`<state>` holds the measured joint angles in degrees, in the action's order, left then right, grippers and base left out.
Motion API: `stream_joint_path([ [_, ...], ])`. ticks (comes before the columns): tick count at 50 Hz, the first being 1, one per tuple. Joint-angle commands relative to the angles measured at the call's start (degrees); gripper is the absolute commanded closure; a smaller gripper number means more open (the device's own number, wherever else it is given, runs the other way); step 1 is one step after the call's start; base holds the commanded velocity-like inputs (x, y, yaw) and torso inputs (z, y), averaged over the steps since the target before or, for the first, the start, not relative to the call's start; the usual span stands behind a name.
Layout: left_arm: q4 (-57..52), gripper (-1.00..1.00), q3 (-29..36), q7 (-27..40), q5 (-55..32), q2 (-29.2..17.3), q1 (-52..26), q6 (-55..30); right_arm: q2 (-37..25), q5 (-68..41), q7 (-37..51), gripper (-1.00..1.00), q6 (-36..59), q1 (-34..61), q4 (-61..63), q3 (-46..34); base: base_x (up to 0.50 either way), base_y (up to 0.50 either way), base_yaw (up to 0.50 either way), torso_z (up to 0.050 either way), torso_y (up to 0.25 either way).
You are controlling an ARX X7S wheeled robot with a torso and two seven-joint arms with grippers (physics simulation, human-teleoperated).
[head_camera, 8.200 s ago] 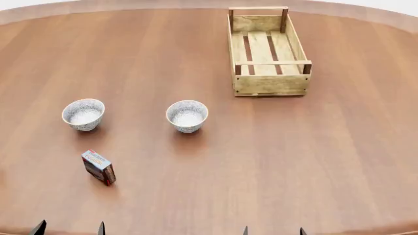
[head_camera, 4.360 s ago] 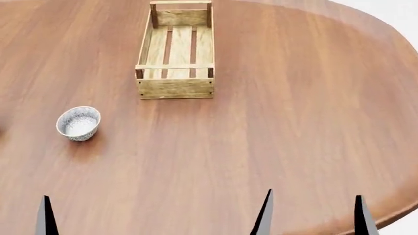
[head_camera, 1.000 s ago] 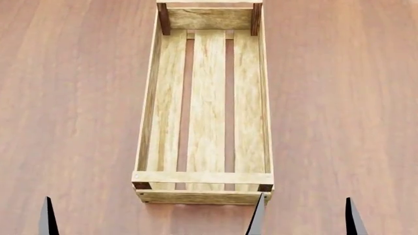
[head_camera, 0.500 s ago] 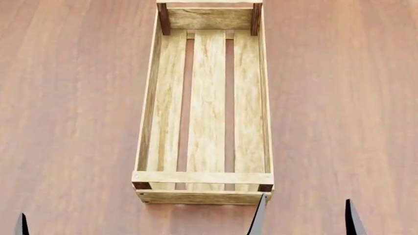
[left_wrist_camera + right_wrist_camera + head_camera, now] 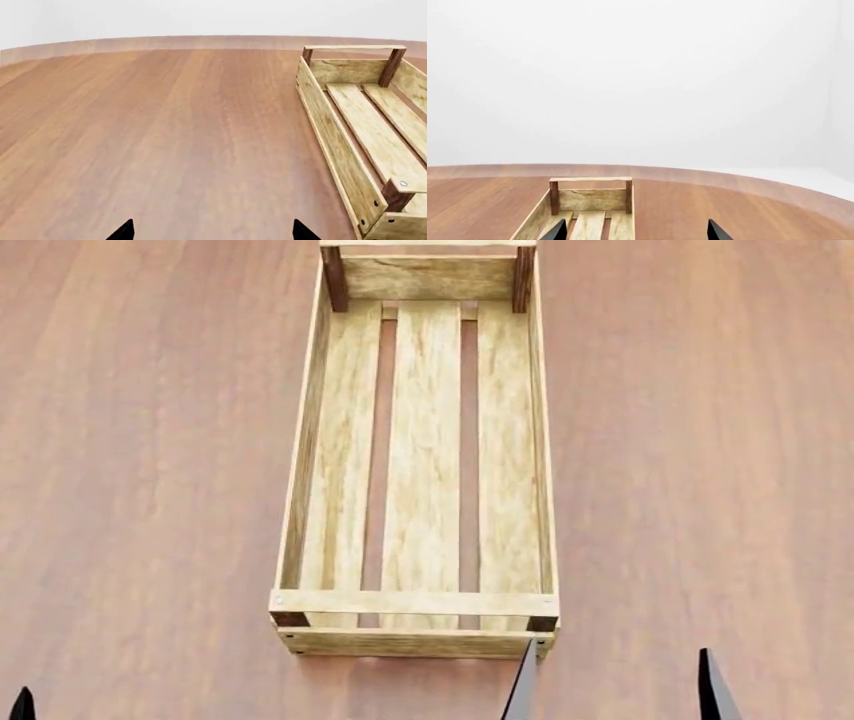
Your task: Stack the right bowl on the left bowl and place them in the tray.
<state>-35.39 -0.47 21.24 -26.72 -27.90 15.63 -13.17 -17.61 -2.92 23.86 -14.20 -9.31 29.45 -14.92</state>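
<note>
Neither bowl is in any view. The tray point(image 5: 422, 440), a long light-wood crate with three bottom slats and dark corner posts, lies empty and lengthwise ahead on the table. My right gripper point(image 5: 617, 695) is open just off the tray's near right corner, with nothing between its fingers. In the right wrist view the same gripper point(image 5: 636, 232) looks along the tray point(image 5: 592, 200). My left gripper point(image 5: 213, 232) is open over bare wood, with the tray point(image 5: 340, 145) off to its side. In the head view only one left fingertip point(image 5: 23, 706) shows.
The brown wooden table point(image 5: 160, 440) spreads on both sides of the tray. Its curved far edge point(image 5: 727, 180) shows in the right wrist view against a white background.
The left fingertip has slid down and to the left, almost out of the head view. The right fingertips have dropped slightly. The tray has not moved.
</note>
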Motion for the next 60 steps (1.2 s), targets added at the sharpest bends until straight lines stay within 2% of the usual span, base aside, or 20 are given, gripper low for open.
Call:
stream_joint_path([
  [1,0.5,-1.0,-3.7,-2.0,-6.2,0.4,-0.9,-2.8,0.9,1.1,-1.1,-1.0,0.3,0.3,-0.1,1.1,0.0,0.0,0.0,0.0,0.0],
  [7,0.5,-1.0,-4.6,-1.6,-9.7,0.0,-1.9,-4.9,0.7,1.2,-1.0,-1.0,0.7,0.4,0.3,0.8,0.0,0.0,0.0,0.0,0.0],
  [12,1.6,-1.0,-6.9,-0.6,-15.9,0.7,-2.6,-6.9,0.6,1.2,-0.9,-1.0,1.0,0.4,0.5,0.7,0.0,0.0,0.0,0.0,0.0],
  [32,1.2,-1.0,-9.6,1.4,-27.3,0.5,-1.7,-11.0,0.2,1.3,-0.4,-1.0,1.0,0.4,0.4,0.3,0.0,0.0,0.0,0.0,0.0],
  [44,1.4,-1.0,-8.6,1.3,-30.1,-0.1,-1.1,-13.0,-0.1,1.2,-0.2,-1.0,0.9,0.4,0.4,0.1,0.0,0.0,0.0,0.0,0.0],
  [60,0.6,-1.0,-8.9,4.2,-32.4,0.0,1.0,-14.6,-0.4,0.3,0.4,-1.0,1.0,0.2,0.2,0.4,0.0,0.0,0.0,0.0,0.0],
])
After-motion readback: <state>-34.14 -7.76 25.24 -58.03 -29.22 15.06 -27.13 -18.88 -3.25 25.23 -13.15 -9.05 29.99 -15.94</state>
